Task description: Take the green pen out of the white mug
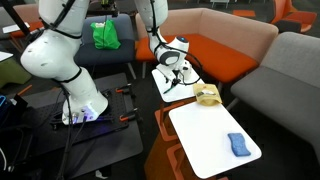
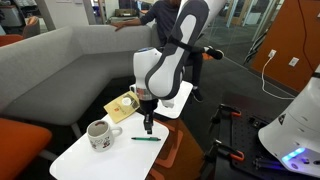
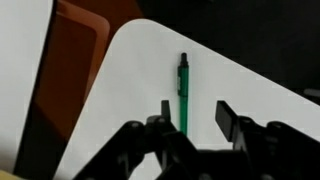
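Note:
The green pen (image 3: 183, 90) lies flat on the white table (image 3: 130, 90), outside the mug. In an exterior view the pen (image 2: 146, 139) lies to the right of the white mug (image 2: 98, 134), which stands upright near the table's (image 2: 100, 162) near end. My gripper (image 3: 195, 108) is open and empty, pointing down just above the pen. The pen runs between the fingers, close to the left one. The gripper also shows in both exterior views (image 2: 148, 126) (image 1: 172, 82).
A yellow object (image 2: 122, 106) (image 1: 208, 95) lies on the table behind the mug. A small blue object (image 1: 238, 145) lies on another white table. Grey and orange sofas (image 1: 215, 40) surround the table. A green bag (image 1: 106, 35) lies farther back.

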Tool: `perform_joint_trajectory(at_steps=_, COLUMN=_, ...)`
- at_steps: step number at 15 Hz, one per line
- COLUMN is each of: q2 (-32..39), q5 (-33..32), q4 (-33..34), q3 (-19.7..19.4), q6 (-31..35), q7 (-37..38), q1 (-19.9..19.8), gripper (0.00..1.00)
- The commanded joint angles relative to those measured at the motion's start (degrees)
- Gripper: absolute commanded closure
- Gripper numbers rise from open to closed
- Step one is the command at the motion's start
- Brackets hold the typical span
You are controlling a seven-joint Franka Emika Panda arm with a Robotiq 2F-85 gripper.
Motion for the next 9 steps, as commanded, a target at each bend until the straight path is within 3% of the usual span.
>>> perform_joint_trajectory(at_steps=1, q2=-1.73, q5=1.97, q4=1.61, q3=-2.77, q6=-4.01, q7=0.42, q1=4.09, gripper=0.15)
perform_joint_trajectory(at_steps=3, q2=-3.35, q5=2.08, q4=2.35, q3=-2.9, q6=-5.41, q7=0.92, q1=5.93, gripper=0.01)
perform_joint_trajectory(at_steps=7, q2=-7.72, q5=4.84, q4=4.13, q3=-1.95, q6=-12.06, q7=1.97, q1=9.29, gripper=0.0)
perform_joint_trajectory(at_steps=9, q2=-9.46, q5=5.71, q4=5.62, q3=-4.02, q6=-15.87, q7=5.36, q1=12.53, gripper=0.0)
